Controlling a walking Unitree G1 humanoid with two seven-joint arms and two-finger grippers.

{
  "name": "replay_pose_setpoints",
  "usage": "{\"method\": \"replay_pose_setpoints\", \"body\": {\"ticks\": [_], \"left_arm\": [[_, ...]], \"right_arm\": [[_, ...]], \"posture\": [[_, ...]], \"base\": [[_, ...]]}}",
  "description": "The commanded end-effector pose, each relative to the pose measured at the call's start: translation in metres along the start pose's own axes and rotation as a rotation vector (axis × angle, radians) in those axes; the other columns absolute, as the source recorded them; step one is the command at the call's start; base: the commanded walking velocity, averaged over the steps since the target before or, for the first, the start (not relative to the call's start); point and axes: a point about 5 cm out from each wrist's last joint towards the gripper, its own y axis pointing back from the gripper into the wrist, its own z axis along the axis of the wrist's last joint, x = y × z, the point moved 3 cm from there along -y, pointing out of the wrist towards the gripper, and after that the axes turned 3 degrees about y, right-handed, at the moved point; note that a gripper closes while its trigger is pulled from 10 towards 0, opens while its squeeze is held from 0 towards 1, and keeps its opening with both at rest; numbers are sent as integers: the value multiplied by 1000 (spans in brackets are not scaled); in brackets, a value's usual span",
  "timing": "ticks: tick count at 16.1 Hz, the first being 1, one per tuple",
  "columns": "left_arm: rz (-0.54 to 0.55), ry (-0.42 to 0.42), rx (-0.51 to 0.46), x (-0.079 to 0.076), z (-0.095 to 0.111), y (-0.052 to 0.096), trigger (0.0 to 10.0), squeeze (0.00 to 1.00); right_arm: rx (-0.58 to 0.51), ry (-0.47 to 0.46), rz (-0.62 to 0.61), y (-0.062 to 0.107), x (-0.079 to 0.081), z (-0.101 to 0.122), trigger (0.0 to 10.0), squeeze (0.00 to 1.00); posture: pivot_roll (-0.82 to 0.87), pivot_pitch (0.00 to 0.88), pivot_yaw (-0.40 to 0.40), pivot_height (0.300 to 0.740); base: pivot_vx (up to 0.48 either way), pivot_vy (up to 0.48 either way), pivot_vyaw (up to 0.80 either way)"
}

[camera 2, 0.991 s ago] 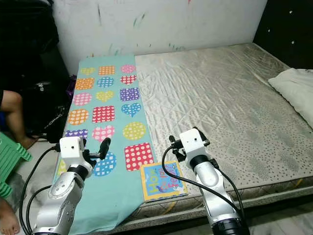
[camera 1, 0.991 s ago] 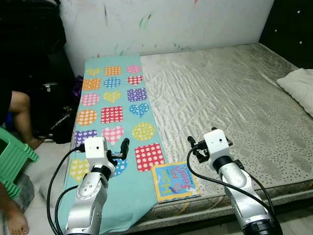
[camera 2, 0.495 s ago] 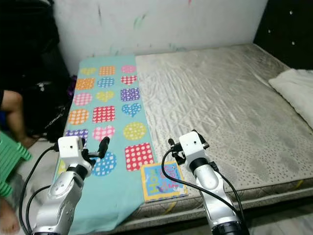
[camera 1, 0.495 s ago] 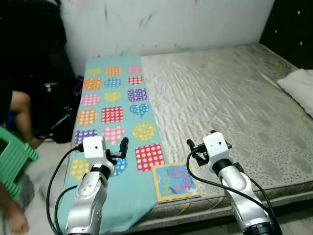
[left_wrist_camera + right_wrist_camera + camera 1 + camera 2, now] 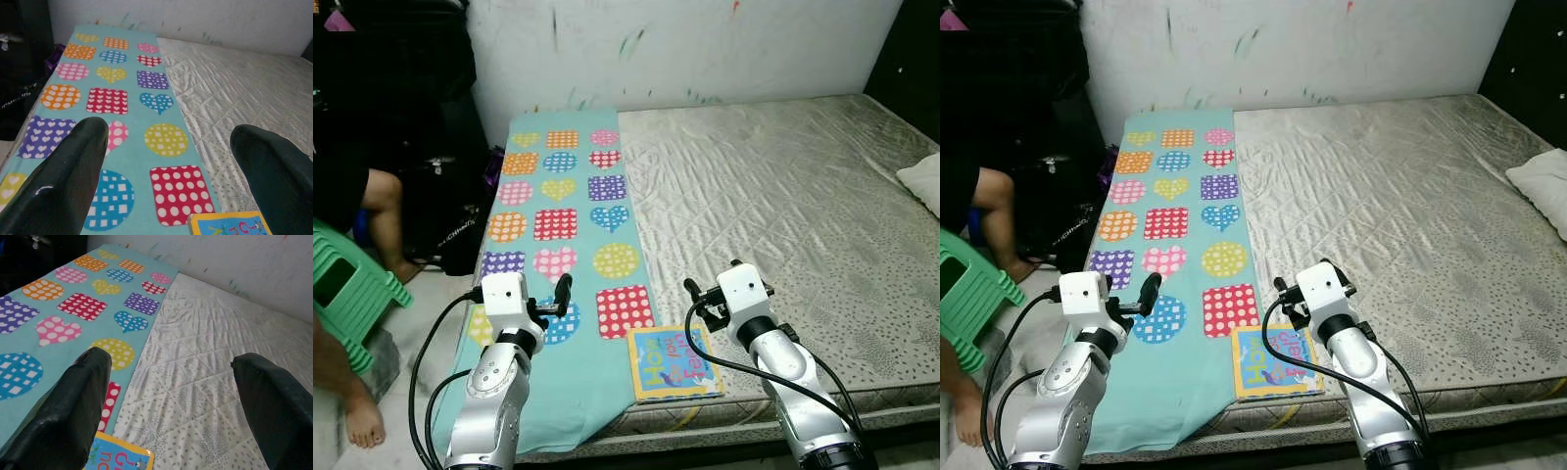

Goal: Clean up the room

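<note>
A colourful children's book [image 5: 673, 363] lies flat at the near edge of the bed, half on the teal blanket [image 5: 558, 211] with dotted hearts and squares, half on the beige mattress [image 5: 783, 196]. My left gripper [image 5: 556, 297] hovers open over the blanket's near end, left of the book. Just above the book's far right corner, my right gripper [image 5: 700, 299] is open too. The left wrist view has the book's corner [image 5: 227, 224] below the spread fingers [image 5: 73, 166]; in the right wrist view the book [image 5: 120, 458] sits by one finger [image 5: 73, 401]. Nothing is held.
A white pillow [image 5: 925, 181] lies at the bed's far right. Left of the bed a person's leg [image 5: 382, 211] and bare foot [image 5: 357, 421] are beside a green plastic stool [image 5: 347, 294]. Black bags [image 5: 440, 211] stand against the wall.
The whole picture has shifted to the right, so the camera has turned left. Both arms keep their pose with fingers spread, and the book lies where it was.
</note>
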Motion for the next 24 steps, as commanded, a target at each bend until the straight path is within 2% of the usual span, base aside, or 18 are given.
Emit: {"method": "replay_pose_setpoints", "body": {"ticks": [1,16,17,24], "left_arm": [[4,-3,-1,2,0,0,10000,0],[10,5,1,3,0,-1,10000,0],[9,5,1,3,0,-1,10000,0],[-12,32,-16,0,1,-3,10000,0]], "right_arm": [[-20,6,11,-3,1,5,10000,0],[-6,8,41,0,7,-1,10000,0],[-1,-12,47,1,9,-1,10000,0],[1,-1,45,1,7,-2,10000,0]], "posture": [[-201,0,43,740],[-206,0,48,740],[-207,0,48,740],[-211,0,47,740]], "base": [[0,-300,0],[0,-253,0],[0,0,0],[0,0,0]]}}
